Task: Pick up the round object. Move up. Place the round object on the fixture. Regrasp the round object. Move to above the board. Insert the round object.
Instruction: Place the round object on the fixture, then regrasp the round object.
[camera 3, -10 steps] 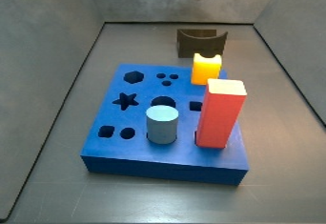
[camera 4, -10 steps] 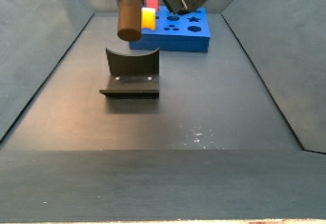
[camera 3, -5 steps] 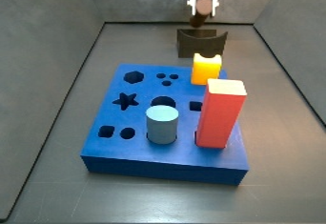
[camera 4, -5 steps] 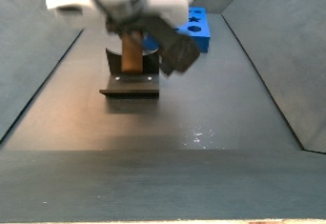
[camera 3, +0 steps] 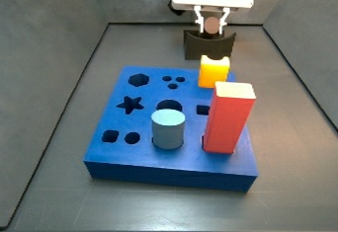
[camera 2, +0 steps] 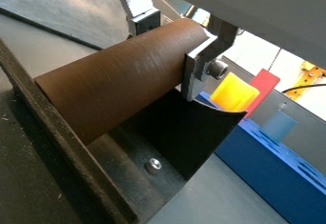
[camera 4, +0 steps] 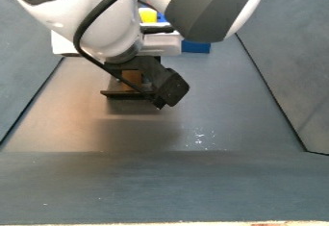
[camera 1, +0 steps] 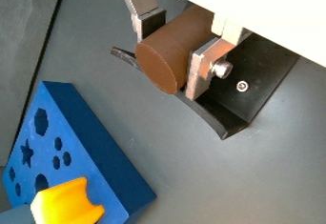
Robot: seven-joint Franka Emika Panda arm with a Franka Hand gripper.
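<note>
One gripper (camera 3: 211,23), one round object (camera 1: 173,54), one fixture (camera 3: 205,44), one board (camera 3: 132,127), one yellow block (camera 3: 214,71), one red block (camera 3: 228,117), one grey-blue cylinder (camera 3: 168,128).

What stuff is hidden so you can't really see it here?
- The fixture: the arm covers most of it in a side view.
- The peg in the end effector: whether it touches the fixture is hidden in both wrist views.
- The board: cut off by the picture edge in a wrist view.
</note>
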